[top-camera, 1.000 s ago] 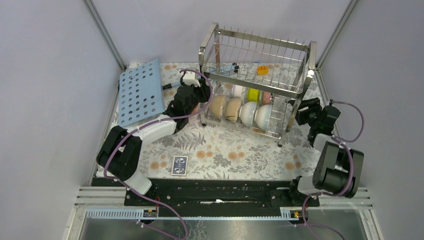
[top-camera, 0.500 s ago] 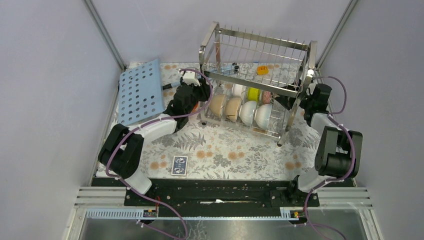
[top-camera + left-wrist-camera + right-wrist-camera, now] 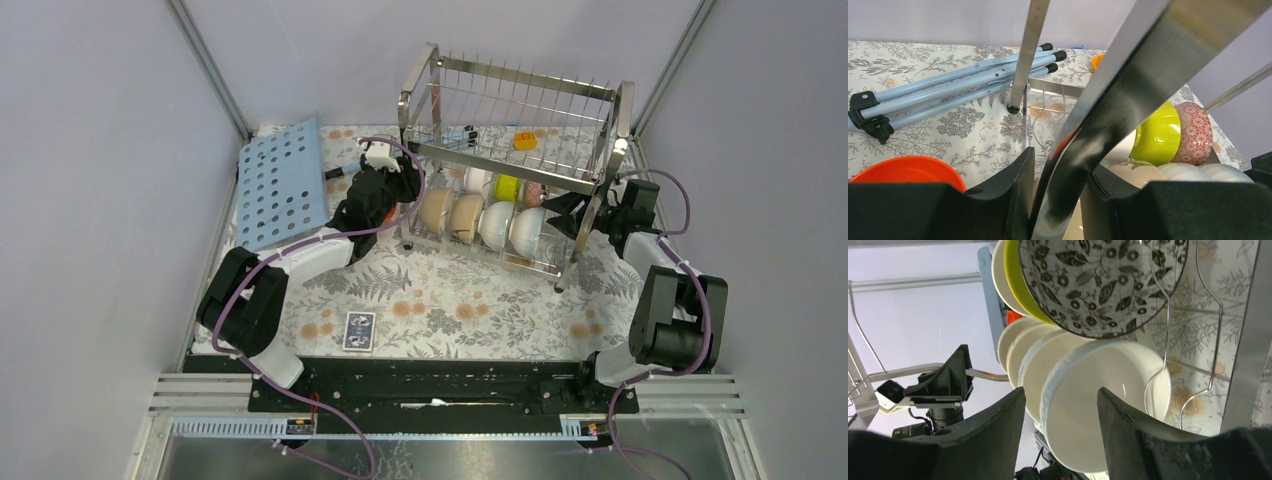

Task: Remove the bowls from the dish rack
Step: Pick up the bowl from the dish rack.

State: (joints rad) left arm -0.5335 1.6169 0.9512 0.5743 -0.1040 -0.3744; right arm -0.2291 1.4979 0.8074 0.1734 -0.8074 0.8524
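Partly, the dish rack [image 3: 1128,75] hides the bowls [image 3: 1158,137].

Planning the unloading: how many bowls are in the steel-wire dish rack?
7 in its lower tier. Front row: two tan bowls, two white bowls. Back row: white bowl, yellow-green bowl, red patterned bowl. More may be hidden.

Bowls [image 3: 495,226] in dish rack [image 3: 515,170] lower tier; board [image 3: 283,185] left of rack; card box [image 3: 359,331] before rack.

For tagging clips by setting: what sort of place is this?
Probably a lab test cell staged as a kitchen counter: blank grey walls on aluminium posts, a floral tablecloth, and a steel dish rack loaded with bowls.
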